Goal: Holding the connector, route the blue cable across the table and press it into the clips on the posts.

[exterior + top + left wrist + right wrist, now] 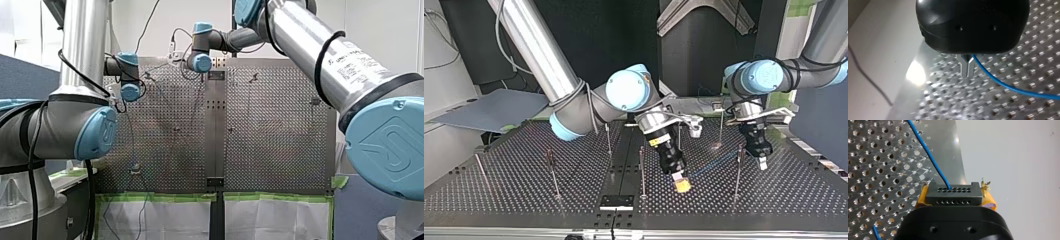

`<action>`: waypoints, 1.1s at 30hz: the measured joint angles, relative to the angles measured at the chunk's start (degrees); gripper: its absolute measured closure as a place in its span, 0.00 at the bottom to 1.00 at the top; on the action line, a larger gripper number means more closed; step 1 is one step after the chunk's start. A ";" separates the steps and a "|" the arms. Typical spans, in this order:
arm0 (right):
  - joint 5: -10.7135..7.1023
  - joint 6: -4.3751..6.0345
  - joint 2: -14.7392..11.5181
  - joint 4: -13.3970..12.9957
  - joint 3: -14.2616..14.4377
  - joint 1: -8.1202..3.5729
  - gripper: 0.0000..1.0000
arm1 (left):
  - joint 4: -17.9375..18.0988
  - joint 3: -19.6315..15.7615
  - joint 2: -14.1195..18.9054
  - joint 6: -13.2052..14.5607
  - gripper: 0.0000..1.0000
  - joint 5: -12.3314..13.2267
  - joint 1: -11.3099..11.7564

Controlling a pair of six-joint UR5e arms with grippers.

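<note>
The black connector is clamped between the yellow pads of the right gripper, held low over the perforated table. The left gripper is closed narrow, its metal fingers nearly touching, and the blue cable appears to be pinched at their root. For good routing, the cable should be kept lightly taut between the two grippers, carried over a nearby post and lowered squarely into its clip without the connector being twisted. The cable is seen as one thin, glossy strand, leaving a single hole of the connector and hanging in a soft curve above the table.
</note>
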 joint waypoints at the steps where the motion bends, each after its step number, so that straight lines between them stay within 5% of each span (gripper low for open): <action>1: 0.22 -0.03 0.14 0.09 -0.05 0.00 1.00 | 0.06 0.00 -0.39 -0.03 1.00 0.28 0.02; 19: 2.93 -0.48 0.83 1.80 -0.13 -0.22 1.00 | -0.02 0.63 -2.68 -2.03 1.00 1.10 1.20; 20: 2.93 -0.58 0.83 1.87 -0.13 -0.11 1.00 | -0.38 0.64 -2.68 -2.34 0.88 0.83 1.21; 21: 2.93 -0.63 0.84 1.93 -0.13 -0.01 1.00 | -0.87 0.63 -2.66 -2.76 0.88 0.40 1.21; 23: 2.93 -0.71 0.85 2.20 -0.13 0.21 1.00 | -1.64 0.61 -2.58 -3.32 0.55 -0.33 1.16; 24: 2.93 -0.72 0.85 2.36 -0.13 0.30 1.00 | -2.24 0.55 -2.46 -3.60 0.55 -0.89 1.10; 26: 2.98 -0.74 0.86 2.81 -0.05 0.52 1.00 | -3.16 0.41 -2.08 -3.90 0.21 -1.73 0.94; 29: 3.38 -0.75 0.91 3.61 0.16 0.70 1.00 | -4.63 0.11 -1.15 -4.57 0.07 -2.70 0.73; 33: 4.79 -0.66 0.98 4.31 1.01 0.58 1.00 | -6.55 -0.21 0.60 -6.11 0.03 -2.98 0.60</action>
